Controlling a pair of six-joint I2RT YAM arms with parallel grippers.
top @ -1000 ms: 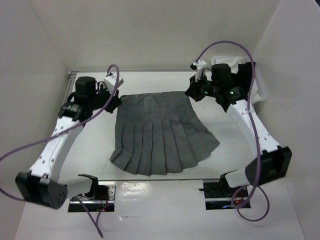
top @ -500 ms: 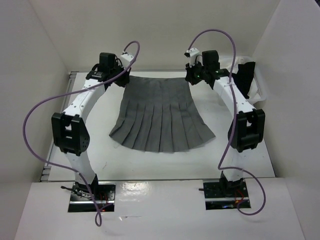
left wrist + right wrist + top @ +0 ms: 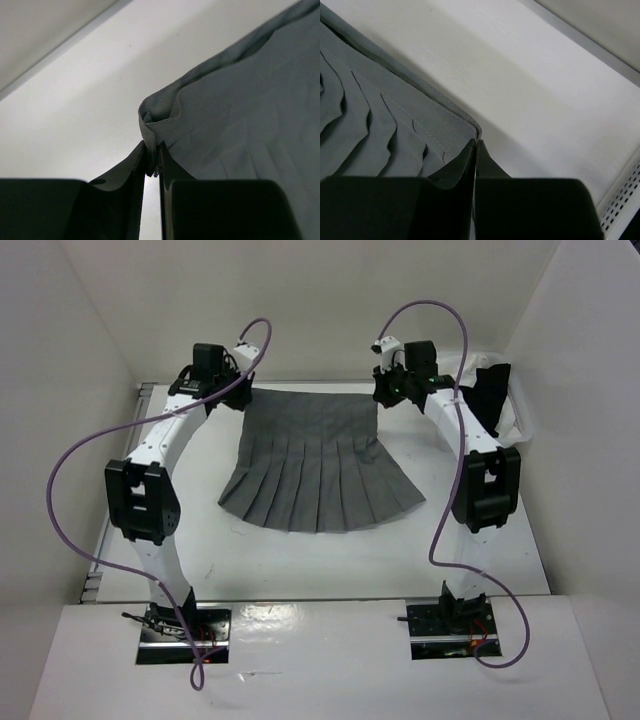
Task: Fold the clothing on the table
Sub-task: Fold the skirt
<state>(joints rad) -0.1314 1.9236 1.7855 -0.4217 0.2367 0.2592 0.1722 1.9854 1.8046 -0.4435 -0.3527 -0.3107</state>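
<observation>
The left gripper point(image 3: 152, 159) pinches the skirt point(image 3: 315, 465) by its upper-left corner. The right gripper point(image 3: 475, 146) is clenched on the skirt's upper-right corner. The skirt lies fanned on the bench point(image 3: 300, 560), at the top view's centre, with its hem toward the frame's bottom.

Grey pleated skirt point(image 3: 318, 465) on the white table point(image 3: 300, 560), waistband point(image 3: 310, 397) far, hem near.

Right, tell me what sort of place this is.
Probably a lab test cell for robot clothes folding: a white table boxed in by plain white walls, a left arm and a right arm bolted at its near edge, a grey skirt spread between them.
</observation>
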